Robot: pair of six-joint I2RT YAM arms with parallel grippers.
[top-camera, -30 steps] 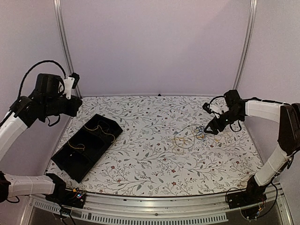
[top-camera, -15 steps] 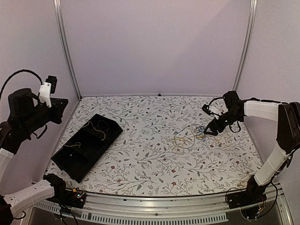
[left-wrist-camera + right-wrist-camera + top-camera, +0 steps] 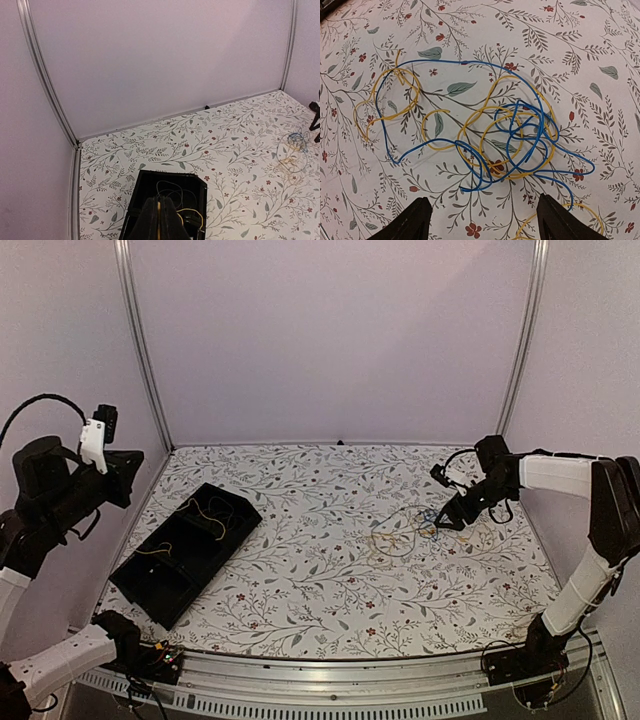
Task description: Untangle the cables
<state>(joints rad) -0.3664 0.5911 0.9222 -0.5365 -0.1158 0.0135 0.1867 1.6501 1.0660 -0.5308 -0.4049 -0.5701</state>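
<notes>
The cables [image 3: 405,530] lie as a loose tangle of blue and yellow loops on the floral table, right of centre. In the right wrist view a blue cable [image 3: 520,130] winds through yellow cable [image 3: 485,125] loops. My right gripper [image 3: 447,515] hovers just right of the tangle, open, its fingertips [image 3: 415,222] astride the near edge of the loops and touching nothing. My left gripper [image 3: 120,475] is raised at the far left, above and left of the black tray [image 3: 150,585]. Its jaws are shut [image 3: 159,220], with a thin yellow line along their seam. Dark and yellow wires [image 3: 172,187] lie inside the tray.
The black tray's rim [image 3: 170,175] runs diagonally on the table's left side. Lilac walls with metal posts [image 3: 140,350] close in the back and sides. A thick black cable [image 3: 40,405] loops off the left arm. A metal rail [image 3: 320,690] runs along the near edge.
My left arm has swung back to the left, away from above the tray, its jaws staying shut. The right gripper has barely moved and stays open by the tangle.
</notes>
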